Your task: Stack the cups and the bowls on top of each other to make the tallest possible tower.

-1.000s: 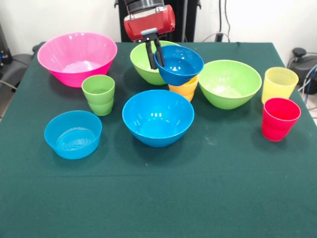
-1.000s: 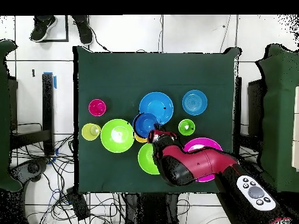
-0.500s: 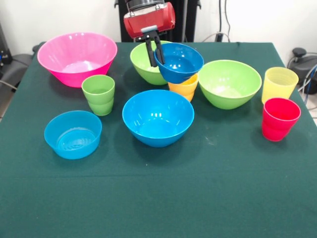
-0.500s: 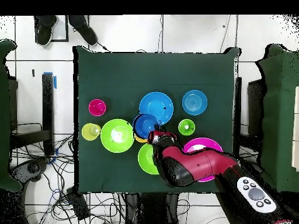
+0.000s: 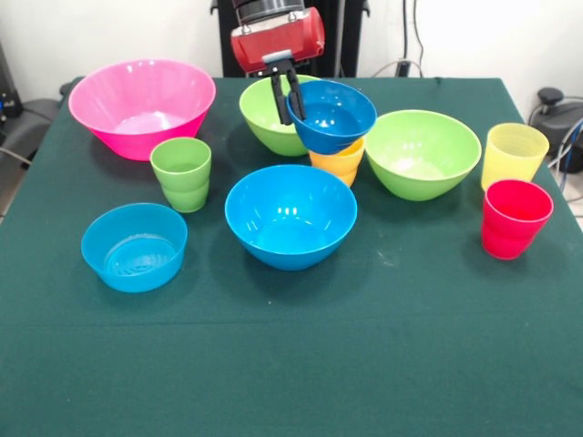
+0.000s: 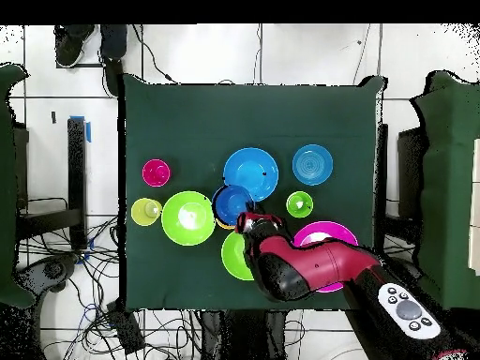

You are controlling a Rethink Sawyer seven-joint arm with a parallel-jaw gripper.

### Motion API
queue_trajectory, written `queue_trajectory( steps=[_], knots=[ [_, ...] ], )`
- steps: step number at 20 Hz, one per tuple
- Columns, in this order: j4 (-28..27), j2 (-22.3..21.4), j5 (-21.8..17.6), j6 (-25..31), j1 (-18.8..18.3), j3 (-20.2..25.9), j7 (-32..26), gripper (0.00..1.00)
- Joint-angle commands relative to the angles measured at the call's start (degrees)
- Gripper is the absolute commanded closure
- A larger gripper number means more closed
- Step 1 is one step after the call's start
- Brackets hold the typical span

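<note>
I read no writing or labels anywhere. My gripper (image 5: 291, 98) is clamped on the left rim of the small dark blue bowl (image 5: 332, 116), one finger inside, one outside. The glossy bowl sits tilted on the stepped orange-yellow cup (image 5: 339, 163), between the two lime green bowls (image 5: 422, 153), behind the bright blue bowl (image 5: 291, 215).
</note>
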Motion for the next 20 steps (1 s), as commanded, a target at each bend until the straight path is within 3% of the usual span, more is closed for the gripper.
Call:
queue_trajectory(
  steps=[1,6,12,20],
  knots=[
    [2.34,2.96,-1.49,-0.15,1.01,0.93,3.15,1.00],
    [3.05,4.53,-1.43,-0.12,0.50,1.41,3.50,1.00],
    [3.58,6.82,-0.59,4.73,-2.84,5.36,1.99,1.00],
    [3.76,6.62,0.16,4.67,-2.30,5.39,2.05,1.00]
  ],
)
